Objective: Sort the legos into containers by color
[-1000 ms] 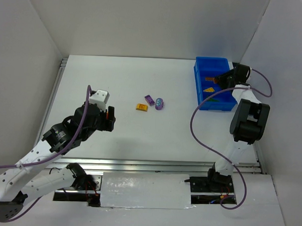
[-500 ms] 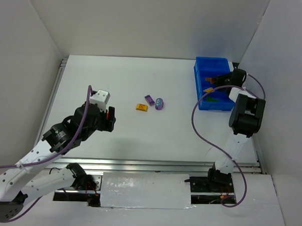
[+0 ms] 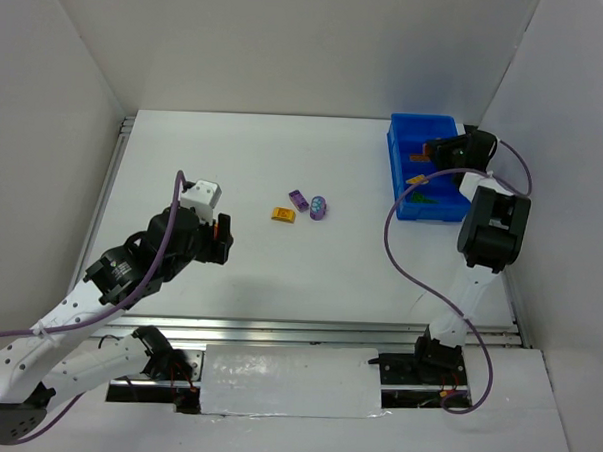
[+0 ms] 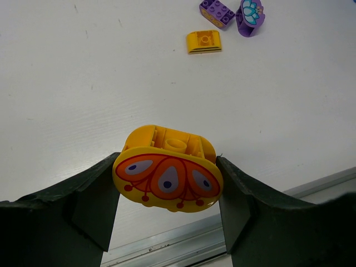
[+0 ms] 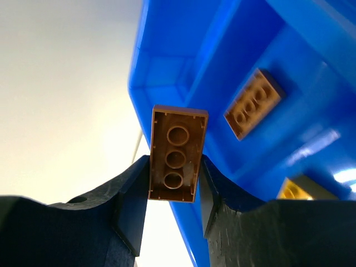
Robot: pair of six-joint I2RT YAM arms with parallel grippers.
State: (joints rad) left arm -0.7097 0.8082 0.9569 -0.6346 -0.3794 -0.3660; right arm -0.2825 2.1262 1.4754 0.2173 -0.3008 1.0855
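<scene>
1. My left gripper (image 4: 167, 167): clenched on the yellow butterfly brick (image 4: 167, 181), pinched between both jaws.
2. My right gripper (image 5: 174, 172): grasping a brown brick (image 5: 177, 147); blue tray (image 5: 222, 67) just beyond the jaws.

Bright, even light throughout, soft shadows; white glare streaks the blue tray (image 5: 233, 50) close up.

Looking like a robotics lab cell. Sitting boxed in by white panels (image 3: 289, 45) on three sides (bare boards, corner seams showing). Showing a white table (image 3: 235, 153) edged with aluminium rail (image 3: 277, 330), left arm (image 3: 129, 269) and right arm (image 3: 491, 234) bolted along the near edge, purple cable (image 3: 385, 240) looping loose, white sheet (image 3: 290, 381) taped between the bases. Carrying a blue tray (image 3: 392, 160) and toy bricks (image 3: 317, 207).
</scene>
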